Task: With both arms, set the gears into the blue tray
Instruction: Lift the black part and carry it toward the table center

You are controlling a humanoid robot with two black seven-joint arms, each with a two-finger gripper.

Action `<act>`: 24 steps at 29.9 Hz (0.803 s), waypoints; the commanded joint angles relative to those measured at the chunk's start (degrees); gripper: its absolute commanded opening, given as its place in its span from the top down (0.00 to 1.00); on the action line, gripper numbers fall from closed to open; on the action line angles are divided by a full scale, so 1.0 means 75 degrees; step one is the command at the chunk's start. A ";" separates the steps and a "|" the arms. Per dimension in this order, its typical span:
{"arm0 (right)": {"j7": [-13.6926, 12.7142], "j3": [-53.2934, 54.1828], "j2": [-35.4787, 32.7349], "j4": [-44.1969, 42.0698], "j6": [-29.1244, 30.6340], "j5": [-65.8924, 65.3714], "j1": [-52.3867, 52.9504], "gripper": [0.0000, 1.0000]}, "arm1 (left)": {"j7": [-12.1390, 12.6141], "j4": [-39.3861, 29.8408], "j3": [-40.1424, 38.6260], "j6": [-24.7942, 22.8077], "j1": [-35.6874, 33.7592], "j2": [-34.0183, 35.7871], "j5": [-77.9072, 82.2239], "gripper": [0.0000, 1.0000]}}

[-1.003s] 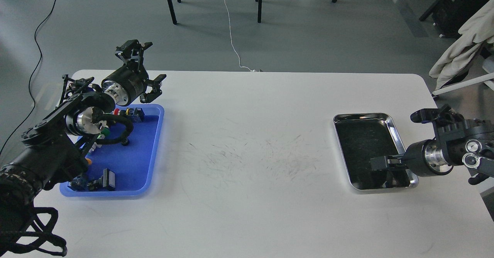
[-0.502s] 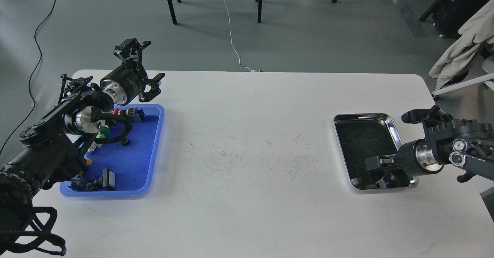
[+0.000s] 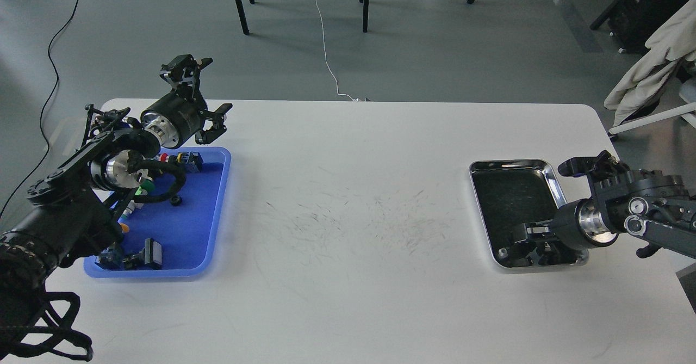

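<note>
The blue tray (image 3: 187, 228) lies at the table's left edge. It holds coloured push-button switches (image 3: 140, 190), black block parts (image 3: 152, 253) and one small black round piece (image 3: 175, 201) that may be a gear. My left gripper (image 3: 204, 94) hangs open above the tray's far edge, with nothing between its fingers. My right gripper (image 3: 526, 240) reaches low into the near end of the shiny steel tray (image 3: 511, 163); its dark fingers blend with the tray floor. A tiny ring-shaped piece (image 3: 503, 252), possibly a gear, lies just left of those fingers.
The left arm's wrist and looping cable (image 3: 163, 182) cover the blue tray's far left part. A white cloth on a chair (image 3: 660, 54) is off the table at the right. Black chair legs (image 3: 239, 5) stand on the floor beyond the table.
My right gripper has moved left and down, deeper into the near end of the steel tray. The left arm has hardly moved.
</note>
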 commanded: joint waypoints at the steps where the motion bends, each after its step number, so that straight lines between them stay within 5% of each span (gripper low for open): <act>1: 0.0003 -0.0136 -0.0011 0.0013 0.0001 0.0008 0.0129 0.90 | 0.0000 0.0000 -0.0001 0.0000 -0.0001 -0.0001 0.0000 0.02; 4: 0.0015 -0.0148 -0.0022 0.0013 0.0001 0.0008 0.0187 0.98 | 0.0000 0.0000 -0.0001 0.0000 -0.0001 -0.0001 0.0000 0.02; 15: 0.0050 -0.0148 -0.0104 0.0165 0.0001 0.0066 0.0597 0.98 | 0.0000 0.0000 -0.0001 0.0000 -0.0001 0.0011 0.0000 0.02; 24: 0.0027 -0.0171 -0.0060 0.1173 0.0001 0.2010 0.3162 0.98 | 0.0000 0.0000 -0.0001 0.0000 -0.0001 0.0023 0.0000 0.02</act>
